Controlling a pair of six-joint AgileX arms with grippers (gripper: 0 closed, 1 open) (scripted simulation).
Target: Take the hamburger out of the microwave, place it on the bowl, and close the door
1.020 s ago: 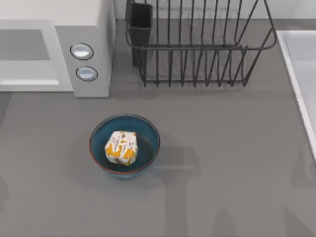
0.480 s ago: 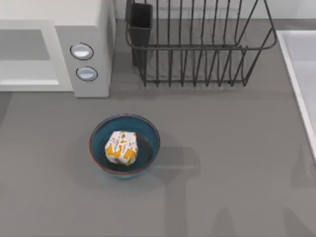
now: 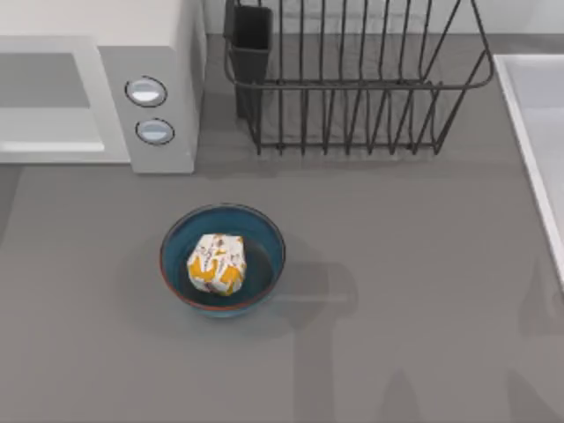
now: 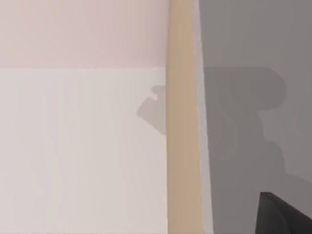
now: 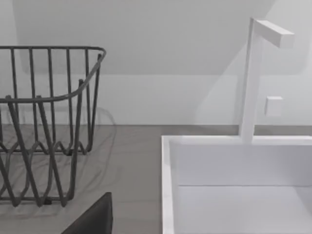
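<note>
Hamburger (image 3: 217,263) sitting in bowl (image 3: 264,236) on tabletop, below microwave (image 3: 159,53). Door appearing shut. Neither tool's fingers resolvable: cannot tell state. Risk: if door is not latching fully, task failing; arm sweeping low could be knocking bowl.

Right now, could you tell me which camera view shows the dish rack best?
The top view: the dish rack appears nearly whole, behind the bowl and right of the microwave. The right wrist view catches one end beside the sink.
</note>
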